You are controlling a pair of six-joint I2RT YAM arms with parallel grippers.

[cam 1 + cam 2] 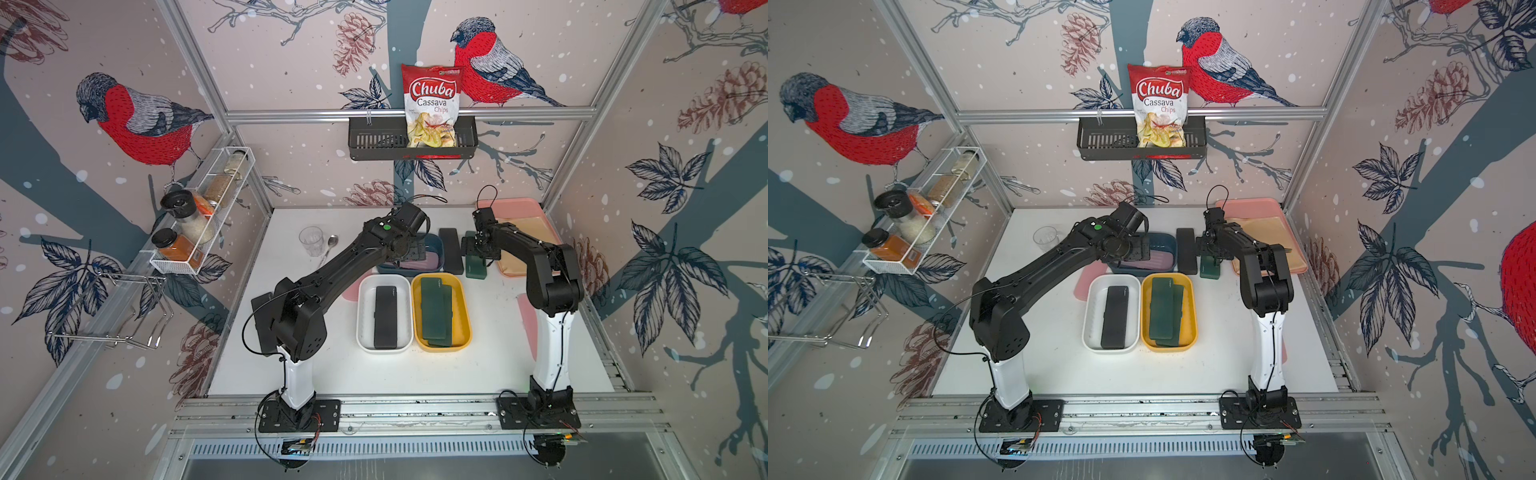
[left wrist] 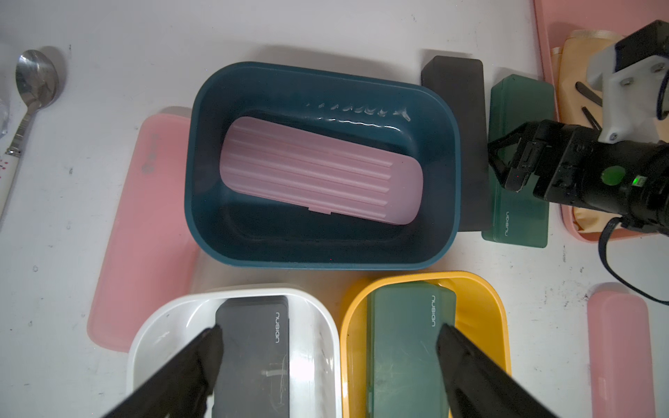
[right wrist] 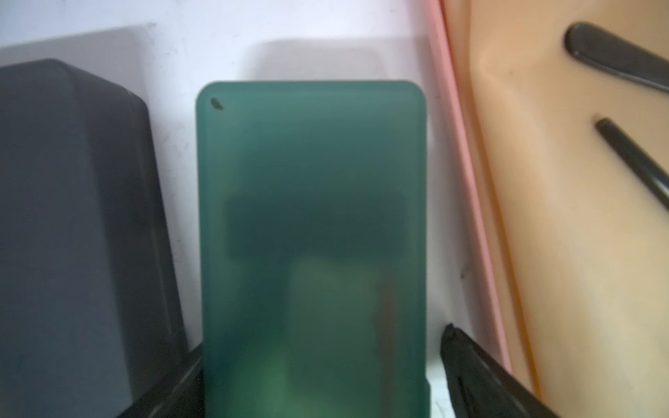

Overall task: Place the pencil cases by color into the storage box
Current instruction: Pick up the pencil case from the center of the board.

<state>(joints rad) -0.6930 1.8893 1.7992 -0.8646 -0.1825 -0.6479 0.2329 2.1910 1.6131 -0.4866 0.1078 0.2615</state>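
**Near row, left to right.** I count one white tub (image 1: 365,316) of glossy plastic with rounded corners. It holds one matte black pencil case (image 1: 386,316) lying lengthwise. Just beside it is one yellow tub (image 1: 463,307) of the same shape, which holds a stack of dark green cases (image 1: 436,307). I can make out at least two, as the lower ones are covered. One smooth pink case (image 2: 619,354) lies on the white table (image 1: 374,374) at the right, well apart from the tubs.

**Middle.** The left gripper (image 2: 329,336) hangs above the tubs, its two black fingers spread wide with nothing between them. A second pink case (image 2: 144,231), flat and frosted, lies on the table just left of the tubs.

**Far row.** One dark blue tub (image 2: 193,188) holds one ribbed pink case (image 2: 318,170), set askew. A second black case (image 2: 467,144) lies along the tub's right wall. Just right of it lies a single dark green case (image 3: 311,163), translucent and round-cornered. The right gripper (image 3: 318,347) straddles this case across its width. One finger lies against one long edge and the other stands just clear of the opposite edge, so I read the fingers as apart and not yet pinching.

**Far right.** One pink tray (image 1: 511,208) carries one beige cloth (image 1: 536,232) and two black utensil handles (image 3: 615,54).
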